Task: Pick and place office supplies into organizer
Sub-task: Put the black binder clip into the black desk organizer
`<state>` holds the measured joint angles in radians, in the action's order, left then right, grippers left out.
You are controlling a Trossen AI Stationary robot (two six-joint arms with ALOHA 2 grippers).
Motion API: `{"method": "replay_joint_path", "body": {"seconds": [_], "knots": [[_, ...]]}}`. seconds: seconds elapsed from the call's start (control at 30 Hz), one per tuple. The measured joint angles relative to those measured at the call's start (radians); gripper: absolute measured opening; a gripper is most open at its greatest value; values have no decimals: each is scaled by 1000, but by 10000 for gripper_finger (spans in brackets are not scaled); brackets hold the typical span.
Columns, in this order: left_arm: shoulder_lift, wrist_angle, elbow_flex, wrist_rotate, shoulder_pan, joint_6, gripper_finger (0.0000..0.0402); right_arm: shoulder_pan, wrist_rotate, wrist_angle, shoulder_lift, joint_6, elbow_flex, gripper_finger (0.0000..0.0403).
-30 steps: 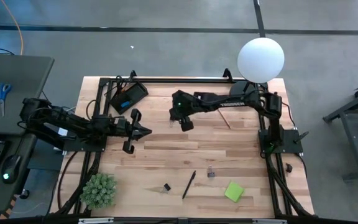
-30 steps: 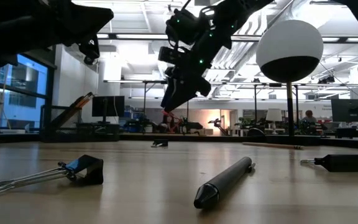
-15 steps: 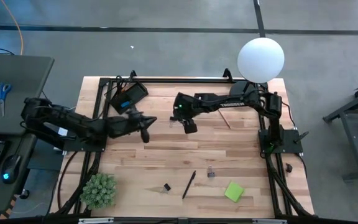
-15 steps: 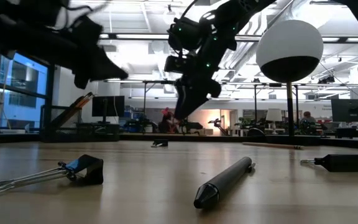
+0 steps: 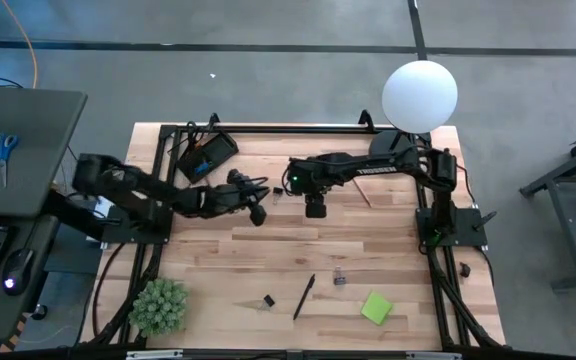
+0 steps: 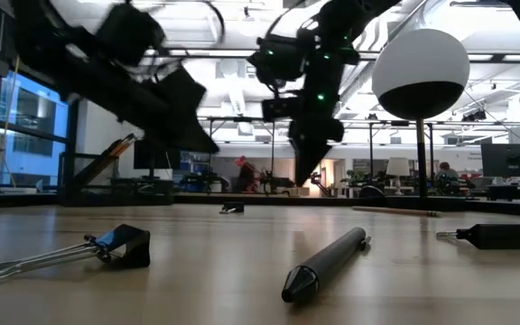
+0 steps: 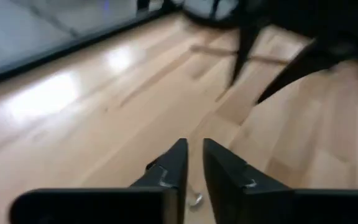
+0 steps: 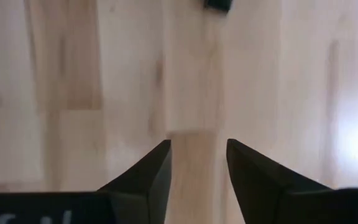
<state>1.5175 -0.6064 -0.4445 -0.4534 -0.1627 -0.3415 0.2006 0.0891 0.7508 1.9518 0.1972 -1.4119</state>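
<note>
- Two grippers hang over the tabletop (image 5: 268,250) middle: left gripper (image 5: 259,213) almost pressed together, right gripper (image 5: 315,210) spread, both empty.
- Black pen (image 5: 304,296) lies nearer my right gripper, toward the front edge, long way pointing front-to-back.

A wooden table (image 5: 268,240) seen from above. The middle band of boards lies bare, giving open passage between the two arms. The left gripper (image 5: 258,213) and right gripper (image 5: 315,209) hang near each other over the table's centre, narrowing the gap between them. At the far left corner sits the organizer (image 5: 206,154). Toward the near edge, obstacles lie scattered: a potted plant (image 5: 158,306), a small binder clip (image 5: 268,300), a black pen (image 5: 304,296), another clip (image 5: 339,277) and a green sticky-note pad (image 5: 376,307). A white globe lamp (image 5: 420,94) stands at the far right corner.
</note>
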Motion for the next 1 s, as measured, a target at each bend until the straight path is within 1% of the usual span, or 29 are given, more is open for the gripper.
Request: {"method": "replay_joint_path", "body": {"seconds": [0.1, 0.2, 0.27, 0.37, 0.47, 0.57, 0.67, 0.77, 0.87, 1.0], "knots": [[91, -12, -36, 56, -49, -47, 86, -1, 1, -15, -38, -36, 81, 134], [160, -22, -84, 81, -78, -108, 139, -5, 8, -68, -105, -83, 185, 129], [189, -18, -118, 97, -83, -138, 175, -10, 7, -123, -159, -117, 259, 129], [228, 0, -175, 111, -79, -138, 223, -24, 10, -222, -245, -168, 360, 129], [269, 123, -248, 113, -78, -138, 263, -48, 8, -290, -324, -221, 434, 129], [309, 305, -317, 68, -87, -160, 293, -80, 9, -324, -389, -273, 483, 129], [341, 367, -375, 43, -94, -188, 311, -119, 14, -348, -436, -311, 516, 129], [371, 380, -410, 38, -93, -191, 314, -155, 52, -354, -455, -327, 521, 129], [383, 387, -435, 44, -92, -190, 301, -181, 104, -360, -457, -323, 521, 129], [381, 473, -444, 31, -92, -187, 273, -190, 132, -368, -456, -313, 521, 129]]}}
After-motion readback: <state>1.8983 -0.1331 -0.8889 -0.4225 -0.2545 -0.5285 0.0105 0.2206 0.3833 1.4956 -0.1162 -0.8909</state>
